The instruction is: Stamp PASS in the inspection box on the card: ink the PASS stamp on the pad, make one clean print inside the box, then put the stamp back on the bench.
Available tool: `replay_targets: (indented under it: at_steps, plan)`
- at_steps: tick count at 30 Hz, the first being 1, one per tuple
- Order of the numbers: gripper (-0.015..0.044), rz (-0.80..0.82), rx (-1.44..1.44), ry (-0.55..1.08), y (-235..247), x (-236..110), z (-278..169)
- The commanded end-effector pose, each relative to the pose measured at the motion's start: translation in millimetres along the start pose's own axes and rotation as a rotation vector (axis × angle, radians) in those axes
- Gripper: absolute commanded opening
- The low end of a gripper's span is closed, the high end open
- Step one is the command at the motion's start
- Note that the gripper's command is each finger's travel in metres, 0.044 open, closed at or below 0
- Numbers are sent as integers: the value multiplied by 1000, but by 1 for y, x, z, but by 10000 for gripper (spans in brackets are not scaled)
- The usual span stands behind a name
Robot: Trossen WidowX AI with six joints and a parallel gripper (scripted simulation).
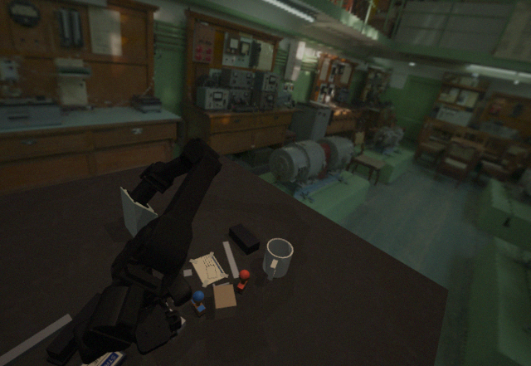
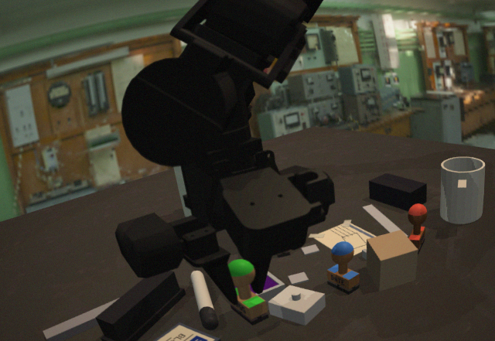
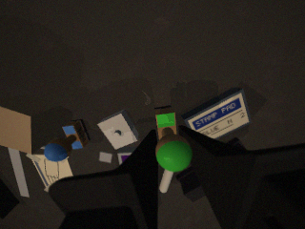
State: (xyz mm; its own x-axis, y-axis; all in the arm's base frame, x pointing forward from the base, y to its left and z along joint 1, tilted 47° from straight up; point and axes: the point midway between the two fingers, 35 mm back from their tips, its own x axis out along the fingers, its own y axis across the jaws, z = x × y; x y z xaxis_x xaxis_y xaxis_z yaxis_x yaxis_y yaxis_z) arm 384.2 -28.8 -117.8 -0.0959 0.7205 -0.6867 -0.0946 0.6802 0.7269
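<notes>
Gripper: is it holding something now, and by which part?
The gripper is shut on the green-knobbed stamp, gripping its wooden handle just below the knob.

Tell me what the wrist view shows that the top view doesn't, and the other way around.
Only the wrist view shows the end effector shut on the green-knobbed stamp, with the labelled stamp pad box beside it and a white block nearby. Only the top view shows the grey cup, the red-knobbed stamp, the black box and the workshop behind. Both show the blue-knobbed stamp, the card and the tan box.
</notes>
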Motion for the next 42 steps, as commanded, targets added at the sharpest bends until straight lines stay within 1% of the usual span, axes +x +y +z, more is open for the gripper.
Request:
replay_targets:
  at_steps: [1,37,42]
  plan:
    - [0,-3,-4,2,0,-3,0]
    - [0,-3,-4,3,0,-20,-2]
    - [0,-3,-4,3,5,-22,-10]
